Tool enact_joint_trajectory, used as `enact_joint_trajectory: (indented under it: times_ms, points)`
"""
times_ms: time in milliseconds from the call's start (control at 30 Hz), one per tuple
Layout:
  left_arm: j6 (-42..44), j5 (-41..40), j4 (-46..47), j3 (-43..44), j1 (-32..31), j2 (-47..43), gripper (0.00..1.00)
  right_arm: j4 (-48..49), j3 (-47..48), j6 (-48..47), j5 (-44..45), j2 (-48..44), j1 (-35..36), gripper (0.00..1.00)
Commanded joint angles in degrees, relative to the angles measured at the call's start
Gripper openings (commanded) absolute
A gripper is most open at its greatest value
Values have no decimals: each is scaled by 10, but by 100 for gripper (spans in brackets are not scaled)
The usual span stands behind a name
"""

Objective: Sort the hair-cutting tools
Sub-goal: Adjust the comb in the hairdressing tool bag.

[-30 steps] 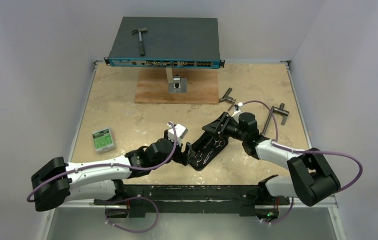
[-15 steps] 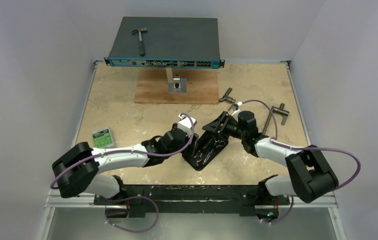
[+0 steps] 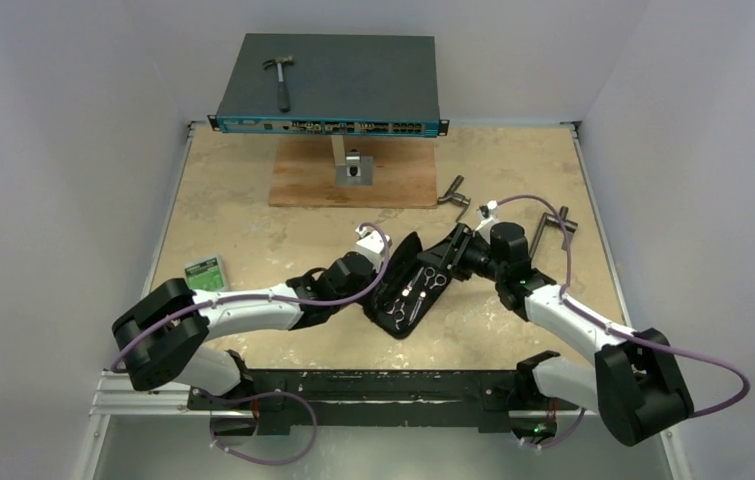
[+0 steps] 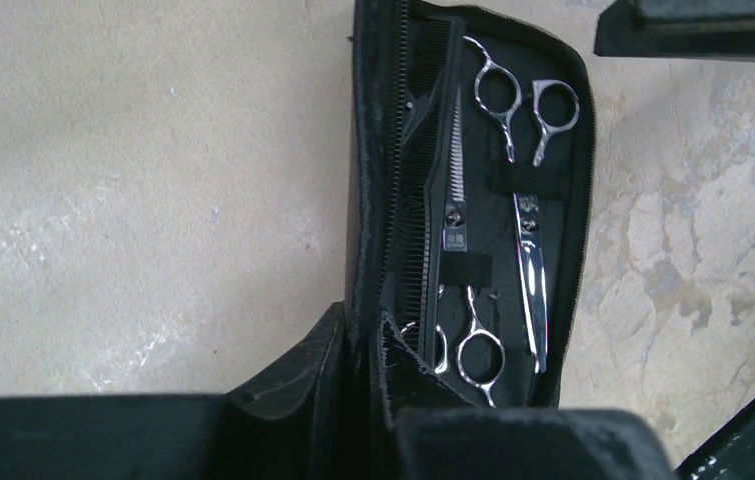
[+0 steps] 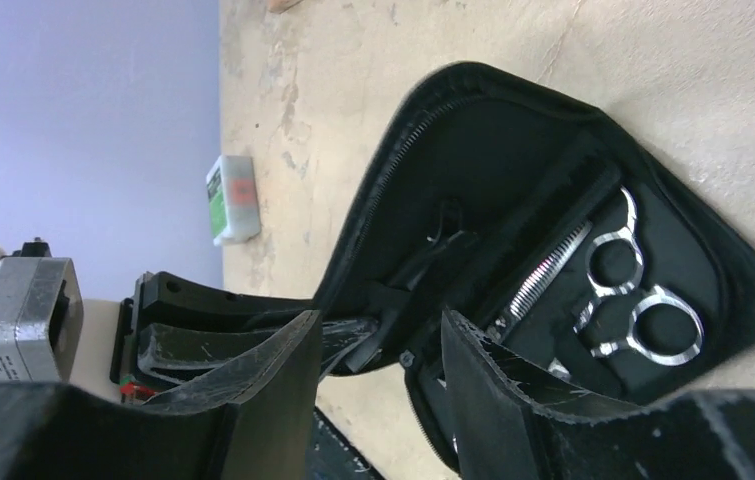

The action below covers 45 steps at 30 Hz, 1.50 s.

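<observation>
A black zip case (image 3: 415,300) lies open mid-table. Strapped inside are two silver scissors, one plain (image 4: 528,250) and one toothed (image 4: 453,215), beside a narrow black comb (image 4: 415,200). A thin black clip-like piece (image 5: 440,243) sits on the raised flap (image 5: 473,130). My left gripper (image 4: 363,345) is shut on the near edge of that flap, which stands up along the case's left side. At the case's far end my right gripper (image 5: 378,345) is open, its fingers hovering above the case. In the top view the left gripper (image 3: 378,292) and right gripper (image 3: 453,258) flank the case.
A network switch (image 3: 328,90) with a hammer (image 3: 280,80) on it stands at the back on a wooden board (image 3: 353,178). Grey T-handled tools (image 3: 456,190) (image 3: 556,225) lie at the right. A green-and-white box (image 3: 203,272) sits at the left.
My left arm came in to the case and its gripper closed on the flap. The flap now stands up, and the scissors show. The right gripper drew back slightly, still open.
</observation>
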Motion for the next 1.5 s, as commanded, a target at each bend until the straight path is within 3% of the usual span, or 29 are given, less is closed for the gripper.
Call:
enact_joint_trajectory:
  times_ms: [0, 467, 533, 667, 800, 1033, 1267, 1467]
  points:
    - [-35, -25, -12, -14, 6, -27, 0, -42, 1, -65, 25, -24, -2, 46]
    - [-164, -18, -32, -87, 6, -84, 1, -38, 3, -101, 46, 46, -1, 37]
    - [-184, -27, -34, -100, 6, -93, 12, -40, 2, -108, 50, 51, -2, 39]
    - [-201, -48, -59, -109, 6, -114, 51, -42, -4, -116, 57, 55, -1, 42]
    - [-201, -84, -120, -100, 6, -143, 63, -45, -8, -122, 66, 56, -2, 43]
    - [-179, -134, -190, -80, 21, -178, 68, -41, -13, -134, 75, 67, -1, 43]
    - [-186, -114, -175, -74, 26, -97, 66, -36, -17, -135, 66, 65, -1, 42]
    - [-211, -85, -145, -89, 26, -38, 58, -48, -7, -138, 56, 39, -1, 40]
